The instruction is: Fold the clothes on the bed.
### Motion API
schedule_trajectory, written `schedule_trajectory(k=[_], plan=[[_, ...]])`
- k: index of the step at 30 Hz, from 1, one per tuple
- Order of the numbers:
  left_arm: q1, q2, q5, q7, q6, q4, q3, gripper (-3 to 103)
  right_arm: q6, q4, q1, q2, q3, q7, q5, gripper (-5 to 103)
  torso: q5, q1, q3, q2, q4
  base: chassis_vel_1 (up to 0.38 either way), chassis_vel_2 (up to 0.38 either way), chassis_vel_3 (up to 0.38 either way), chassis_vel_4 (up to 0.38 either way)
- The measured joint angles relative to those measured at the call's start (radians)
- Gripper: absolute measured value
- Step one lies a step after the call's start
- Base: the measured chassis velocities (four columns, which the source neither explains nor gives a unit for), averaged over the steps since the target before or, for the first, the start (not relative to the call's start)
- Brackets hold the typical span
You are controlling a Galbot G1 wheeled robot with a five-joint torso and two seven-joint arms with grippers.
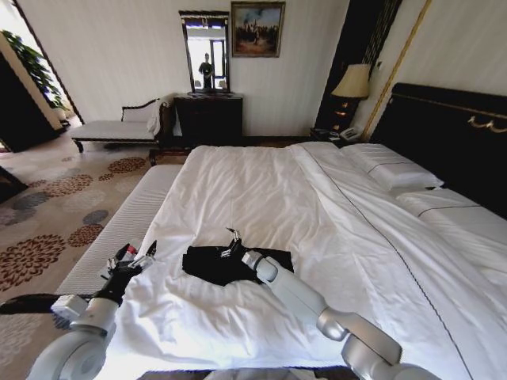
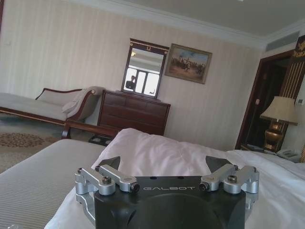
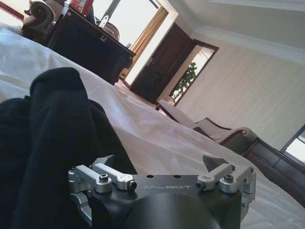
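Nearest to me, at the foot of the bed (image 1: 333, 206), my left gripper (image 1: 136, 260) hangs over the near left corner of the duvet (image 1: 253, 182), its jaws spread wide with nothing between them; from its wrist I look past the open fingers (image 2: 108, 163) across white cloth. Just beyond, my right gripper (image 1: 235, 250) rests at the T-shirt (image 1: 207, 264), which lies bunched in a dark heap on the duvet near the foot, left of the bed's middle. Those jaws stand wide apart too and grip nothing, though the black cloth (image 3: 52, 143) rises close beside one finger (image 3: 106, 162). Farther up, the duvet runs smooth to the pillows (image 1: 396, 170) against the headboard (image 1: 451, 134). Past the bed stand a lamp (image 1: 352, 83), a dresser (image 1: 210, 119) under a mirror (image 1: 206, 51), and a bench (image 1: 119, 127) by the wall.
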Motion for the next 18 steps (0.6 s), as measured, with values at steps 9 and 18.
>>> schedule_trajectory(k=[9,18], plan=[[0.008,0.001,-0.041,0.011,-0.002,0.018,-0.04,100,0.025,0.161,-0.045,-0.081,-0.144,0.001,-0.027,100,0.0,0.0,0.0,0.0,-0.0002,0.0,0.0,0.0,0.0],[0.01,-0.011,-0.05,0.02,-0.008,0.032,-0.046,100,-0.029,0.314,-0.016,-0.093,-0.192,0.019,0.086,100,0.0,0.0,0.0,0.0,-0.0002,0.0,0.0,0.0,0.0]])
